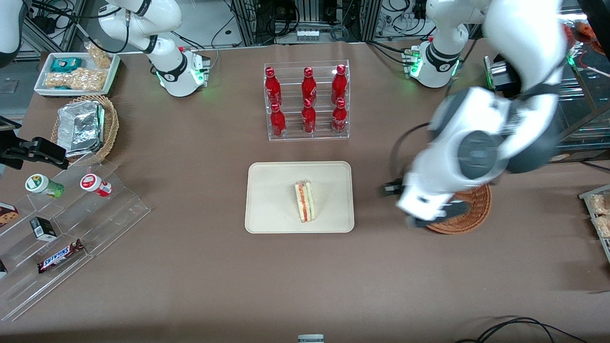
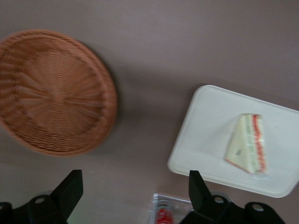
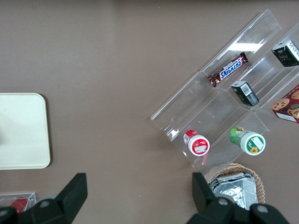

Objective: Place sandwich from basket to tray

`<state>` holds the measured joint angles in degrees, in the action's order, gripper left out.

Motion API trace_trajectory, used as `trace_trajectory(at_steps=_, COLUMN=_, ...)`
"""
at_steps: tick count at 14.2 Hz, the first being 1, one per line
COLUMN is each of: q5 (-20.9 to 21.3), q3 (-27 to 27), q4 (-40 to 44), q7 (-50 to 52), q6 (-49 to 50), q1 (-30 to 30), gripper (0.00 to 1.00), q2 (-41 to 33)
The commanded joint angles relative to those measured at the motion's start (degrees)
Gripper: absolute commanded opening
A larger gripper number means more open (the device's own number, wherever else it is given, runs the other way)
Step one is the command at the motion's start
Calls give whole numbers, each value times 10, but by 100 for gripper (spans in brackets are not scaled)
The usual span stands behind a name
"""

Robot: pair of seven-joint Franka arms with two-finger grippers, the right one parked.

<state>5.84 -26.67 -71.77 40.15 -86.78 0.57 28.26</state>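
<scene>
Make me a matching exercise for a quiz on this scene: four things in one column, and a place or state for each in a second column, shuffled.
Column 1:
1. sandwich
2. basket
3. tray
4. end effector

Column 2:
A. open, above the table between the basket and the tray
B. lying on the tray
C. nothing inside, partly under the working arm in the front view
D. nearer the front camera than the rack of red bottles

Pairs: 1-B, 2-C, 3-D, 4-A
</scene>
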Motion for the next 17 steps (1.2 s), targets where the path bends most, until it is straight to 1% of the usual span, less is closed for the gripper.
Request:
trace_trajectory(at_steps=1, q5=-16, q3=-3, q4=-100, q7=-87, q6=20, q1=80, gripper=100, q2=-86)
trace_trajectory(at_steps=3, q5=-8, q3=-1, q4=-100, q7=-137, q6=57, q1=128, gripper=100, q2=-104)
trace_trajectory(at_steps=5, q5=-8, q3=0, q4=-95, q7=-149, q6=74, q1=165, gripper=100, q2=-123)
trace_trajectory(at_steps=8, q5=-3, q3=1, q4=-93, q7=-149, q6=89, q1=178, gripper=100, q2=-145)
trace_trajectory(at_steps=9, q5=-6, q3=0, q4=-93, q7=-161, q6=106, q1=195, gripper=100, q2=-156)
trace_trajectory(at_steps=10, q5=-13, q3=1, q4=-97, q7=-204, q6=104, q1=210, gripper=100, q2=-165)
trace_trajectory(at_steps=11, q5=-14, q3=26, q4=-99, q7=-255, q6=108, q1=207, gripper=100, q2=-180)
trace_trajectory(at_steps=12, q5=-20, q3=76, q4=-99, q7=-277, q6=111, q1=172, gripper=100, q2=-189)
trace_trajectory(at_steps=13, q5=-38, q3=118, q4=-103, q7=-279, q6=112, q1=129, gripper=100, q2=-202)
trace_trajectory(at_steps=14, q5=-53, q3=149, q4=-122, q7=-281, q6=106, q1=105, gripper=100, q2=-223)
trace_trajectory(at_steps=15, q5=-61, q3=155, q4=-134, q7=-281, q6=105, q1=89, gripper=100, q2=-245)
trace_trajectory(at_steps=17, q5=-49, q3=154, q4=-136, q7=-283, q6=96, q1=57, gripper=100, q2=-259)
